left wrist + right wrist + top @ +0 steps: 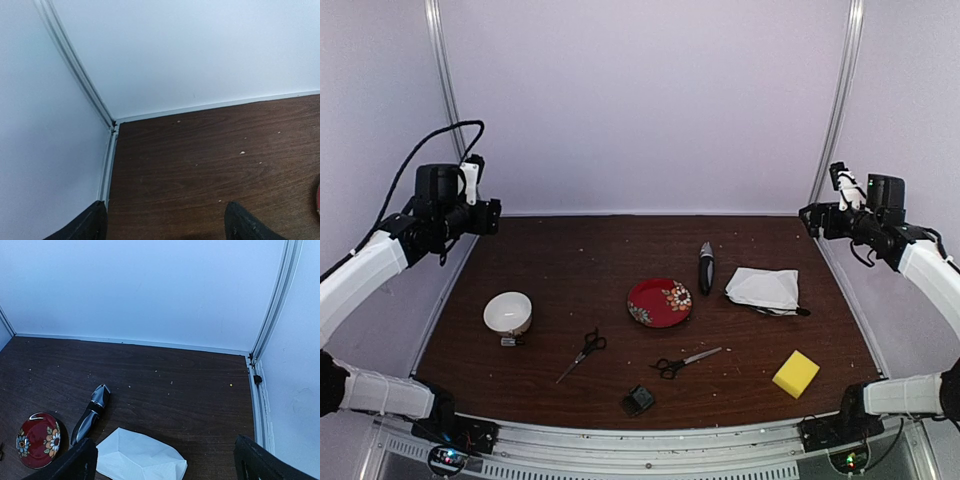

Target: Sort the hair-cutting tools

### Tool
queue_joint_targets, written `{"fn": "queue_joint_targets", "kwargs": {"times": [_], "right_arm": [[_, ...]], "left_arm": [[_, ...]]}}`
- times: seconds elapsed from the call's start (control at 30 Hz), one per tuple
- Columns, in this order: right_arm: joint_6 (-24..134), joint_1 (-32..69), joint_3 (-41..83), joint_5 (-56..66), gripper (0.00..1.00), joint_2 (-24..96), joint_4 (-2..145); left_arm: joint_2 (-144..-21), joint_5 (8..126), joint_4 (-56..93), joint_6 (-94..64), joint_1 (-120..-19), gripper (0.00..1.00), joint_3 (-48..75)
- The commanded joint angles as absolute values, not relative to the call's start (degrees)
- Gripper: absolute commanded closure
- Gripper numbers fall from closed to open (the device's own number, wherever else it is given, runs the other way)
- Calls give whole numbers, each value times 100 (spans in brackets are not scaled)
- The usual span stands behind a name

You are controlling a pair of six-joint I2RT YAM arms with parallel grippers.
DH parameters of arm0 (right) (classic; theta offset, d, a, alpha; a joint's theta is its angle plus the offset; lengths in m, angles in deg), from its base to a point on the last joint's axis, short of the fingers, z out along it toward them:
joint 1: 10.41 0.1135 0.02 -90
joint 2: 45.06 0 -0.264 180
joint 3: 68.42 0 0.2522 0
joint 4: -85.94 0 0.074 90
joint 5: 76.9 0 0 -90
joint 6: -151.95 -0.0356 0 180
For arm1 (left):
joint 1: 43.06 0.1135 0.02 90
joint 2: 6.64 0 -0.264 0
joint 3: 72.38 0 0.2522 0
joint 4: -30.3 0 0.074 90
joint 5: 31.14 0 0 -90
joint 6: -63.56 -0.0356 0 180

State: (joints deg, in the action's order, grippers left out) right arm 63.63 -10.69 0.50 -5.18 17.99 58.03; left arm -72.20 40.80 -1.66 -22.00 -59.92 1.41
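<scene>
Two black-handled scissors lie on the brown table: one (584, 352) left of centre, the other (683, 362) near the middle front. A small black attachment block (639, 400) sits at the front edge. The slim black-and-grey clipper (706, 268) lies at the back, also seen in the right wrist view as the clipper (91, 412). My left gripper (488, 216) hangs high over the back left corner, open and empty, its fingertips (248, 225) wide apart. My right gripper (812, 218) hovers open over the back right corner, its fingers (76, 465) spread with nothing between.
A red flowered plate (659, 302) sits mid-table, and a white bowl (508, 312) stands at the left. A folded white cloth (763, 288) lies right of the clipper, over a dark object. A yellow sponge (796, 373) rests at the front right. White walls enclose the table.
</scene>
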Motion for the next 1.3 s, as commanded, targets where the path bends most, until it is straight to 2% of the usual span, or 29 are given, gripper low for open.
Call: {"fn": "queue_joint_targets", "kwargs": {"times": [0.0, 0.07, 0.17, 0.53, 0.63, 0.7, 0.9, 1.03, 1.27], "right_arm": [[6709, -982, 156, -484, 2, 1749, 5622], [7126, -959, 150, -844, 4, 1737, 5463], [7792, -787, 306, -949, 14, 1901, 4938], [10198, 1008, 335, 888, 43, 2624, 3718], [10598, 1333, 388, 1114, 58, 2960, 3424], [10831, 1446, 460, 1101, 64, 3207, 3187], [10946, 1597, 223, 2218, 59, 3817, 3513], [10945, 1598, 82, 2907, 60, 4141, 3798], [10897, 1514, 187, 3034, 59, 4724, 3962]], "left_arm": [[-7750, 4881, -144, -2168, -6315, 18, 976], [-8013, 5105, -186, -2210, -6528, 21, 1276], [-8256, 5386, -169, -2315, -6839, 23, 1425], [-8620, 6080, -196, -2257, -7411, 23, 1433], [-8591, 6091, -215, -2249, -7432, 23, 1405], [-8580, 6090, -223, -2239, -7441, 23, 1396], [-8524, 6084, -225, -2239, -7464, 22, 1391], [-8514, 6053, -219, -2249, -7471, 22, 1389], [-8468, 6057, -218, -2252, -7475, 22, 1384]]}}
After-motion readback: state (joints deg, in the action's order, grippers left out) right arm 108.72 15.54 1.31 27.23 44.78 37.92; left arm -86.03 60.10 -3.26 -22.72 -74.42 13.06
